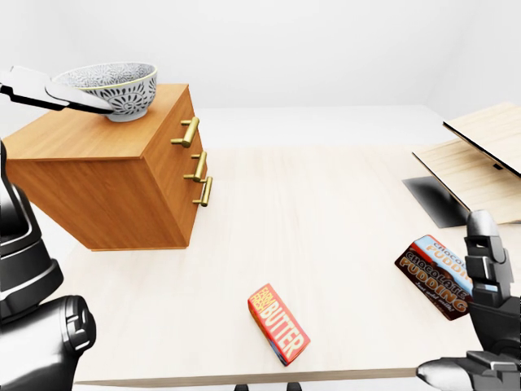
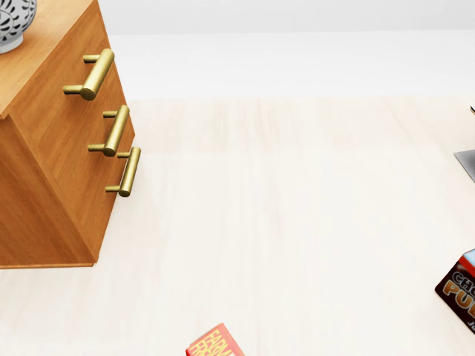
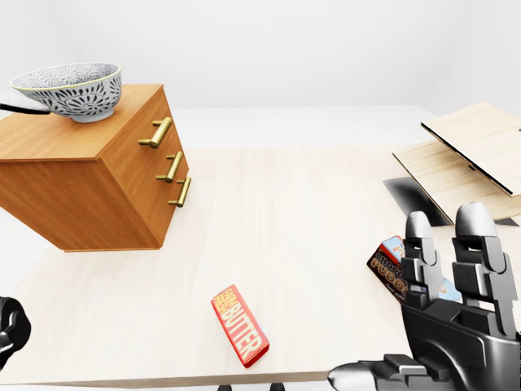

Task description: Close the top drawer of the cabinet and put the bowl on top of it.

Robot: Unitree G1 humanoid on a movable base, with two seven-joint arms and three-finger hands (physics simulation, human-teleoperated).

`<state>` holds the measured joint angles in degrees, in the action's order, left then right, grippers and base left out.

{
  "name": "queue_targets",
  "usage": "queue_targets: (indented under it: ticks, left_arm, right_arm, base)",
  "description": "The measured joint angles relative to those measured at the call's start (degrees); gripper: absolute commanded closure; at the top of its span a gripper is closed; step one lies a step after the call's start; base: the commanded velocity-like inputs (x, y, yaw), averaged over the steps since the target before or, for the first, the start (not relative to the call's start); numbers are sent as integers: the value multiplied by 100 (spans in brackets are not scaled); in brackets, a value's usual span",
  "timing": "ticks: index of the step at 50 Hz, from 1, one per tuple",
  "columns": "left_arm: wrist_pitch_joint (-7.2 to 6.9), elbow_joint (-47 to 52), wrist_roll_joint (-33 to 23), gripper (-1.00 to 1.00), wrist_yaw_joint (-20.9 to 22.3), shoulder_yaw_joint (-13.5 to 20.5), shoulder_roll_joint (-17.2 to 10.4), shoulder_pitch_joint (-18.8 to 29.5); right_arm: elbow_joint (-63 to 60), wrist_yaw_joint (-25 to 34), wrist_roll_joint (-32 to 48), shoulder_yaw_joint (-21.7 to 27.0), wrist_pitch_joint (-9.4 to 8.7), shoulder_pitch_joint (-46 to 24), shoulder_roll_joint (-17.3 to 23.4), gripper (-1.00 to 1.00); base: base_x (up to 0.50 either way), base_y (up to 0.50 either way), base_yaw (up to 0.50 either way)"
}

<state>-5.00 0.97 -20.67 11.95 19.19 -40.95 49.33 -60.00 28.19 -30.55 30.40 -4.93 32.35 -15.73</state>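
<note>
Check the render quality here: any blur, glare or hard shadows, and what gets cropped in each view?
Left-eye view: sharp and evenly lit, no glare; the cabinet casts only a faint shadow, with a darker patch under the wooden boards. Head view: equally crisp, but the bowl and both boxes are cut by the edges. Right-eye view: the right hand partly hides the pudding box.

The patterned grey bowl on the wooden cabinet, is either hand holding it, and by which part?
The robot's left hand lies against the patterned grey bowl at its near rim and side, but a closed grip cannot be told. The right hand holds nothing.
</note>
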Motion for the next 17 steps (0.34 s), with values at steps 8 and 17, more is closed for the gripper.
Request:
queue_targets:
  ticks: [8, 17]
  left_arm:
    - [0, 1269, 647, -100, 211, 206, 212, -349]
    - [0, 2890, 1828, -100, 347, 617, 646, -760]
  right_arm:
    - [0, 54, 89, -31, -7, -16, -48, -100]
    - [0, 104, 132, -31, -7, -1, -55, -100]
  base:
    - [0, 0, 0]
    - [0, 0, 0]
